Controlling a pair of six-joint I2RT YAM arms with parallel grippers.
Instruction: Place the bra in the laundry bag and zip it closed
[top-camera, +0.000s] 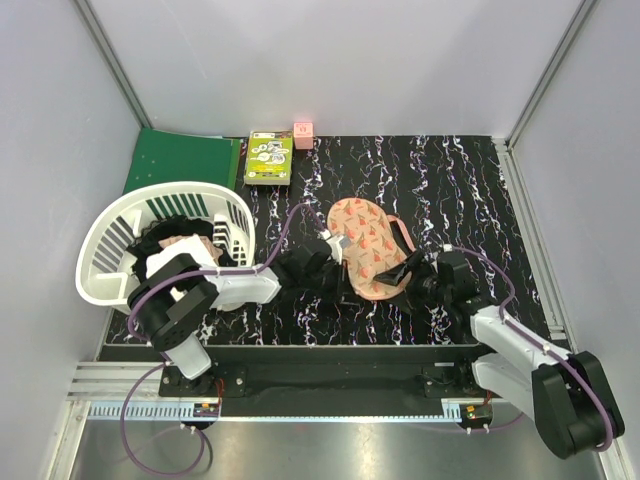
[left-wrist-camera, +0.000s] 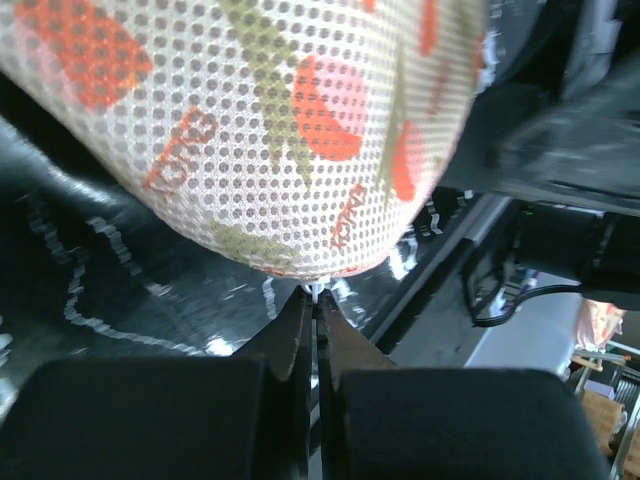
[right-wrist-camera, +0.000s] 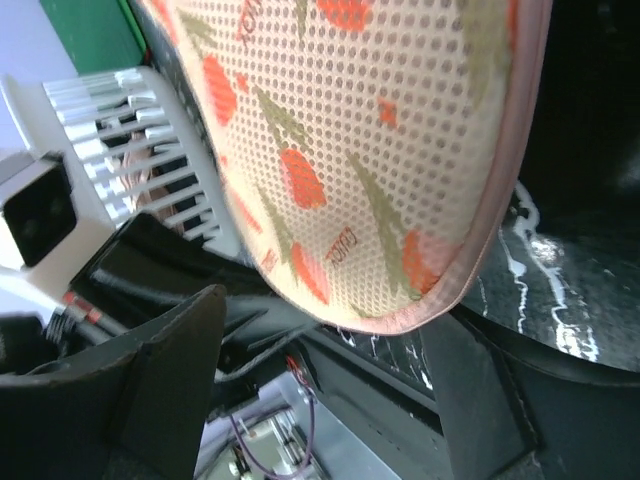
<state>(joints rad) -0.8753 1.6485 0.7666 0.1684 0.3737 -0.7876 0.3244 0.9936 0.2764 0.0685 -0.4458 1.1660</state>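
The laundry bag (top-camera: 362, 240) lies on the black marbled table; it fills the left wrist view (left-wrist-camera: 270, 120) and the right wrist view (right-wrist-camera: 380, 150), showing mesh with orange and green motifs. My left gripper (top-camera: 335, 255) is shut on a small white zipper pull (left-wrist-camera: 315, 291) at the bag's near left edge. My right gripper (top-camera: 408, 268) is open, with its fingers (right-wrist-camera: 170, 380) on either side of the bag's pink-edged end, not closed on it. The bra does not show as such. A pink loop (top-camera: 402, 236) lies at the bag's right side.
A white slatted basket (top-camera: 110, 240) stands at the left with white, black and a pinkish-tan cloth (top-camera: 186, 244) in it. A green folder (top-camera: 180, 160), a green box (top-camera: 270, 157) and a small pink cube (top-camera: 303, 134) sit at the back edge.
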